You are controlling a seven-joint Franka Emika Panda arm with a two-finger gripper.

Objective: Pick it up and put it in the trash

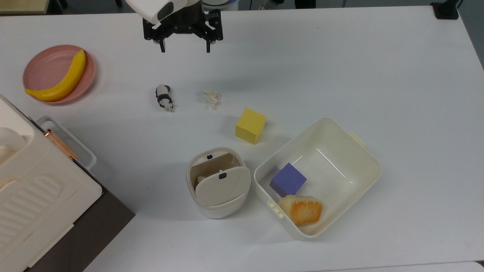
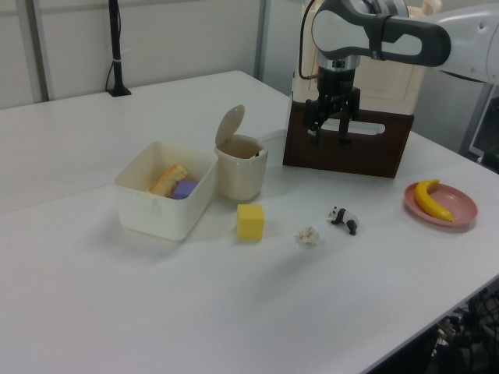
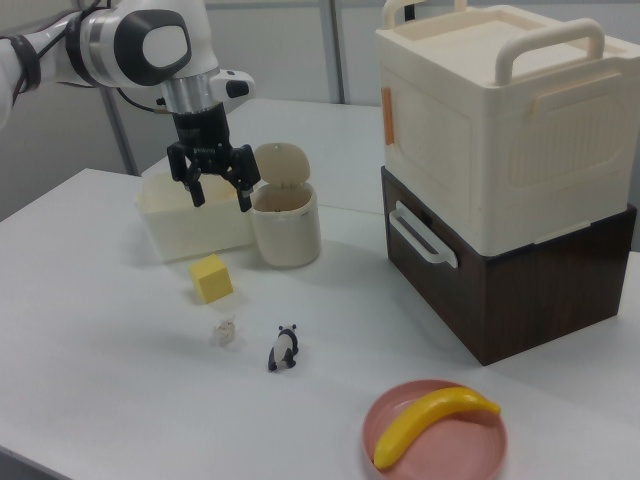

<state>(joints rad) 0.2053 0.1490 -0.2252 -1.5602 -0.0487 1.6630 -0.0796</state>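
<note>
Top view: the gripper point(image 1: 185, 50) hangs above the table point(image 1: 340, 68) near its upper edge, fingers spread wide with nothing between them. The paper wad point(image 1: 211, 98) lies well apart from it, below and slightly toward the top view's right, flat on the table between the panda figurine point(image 1: 164, 97) and the yellow cube point(image 1: 250, 125).

Farther down stands the trash bin point(image 1: 218, 181), its flap lid point(image 1: 222, 187) tilted up so the brown inside shows (something pale sits in there, too hidden to tell what). Just beside it on the top view's right is the cream tub point(image 1: 363, 162), holding a purple cube point(image 1: 288, 180) and a piece of toasted bread point(image 1: 301, 210) that touch each other. A pink plate point(image 1: 45, 68) at the top view's left carries a banana point(image 1: 62, 79). No readable writing appears on anything.
</note>
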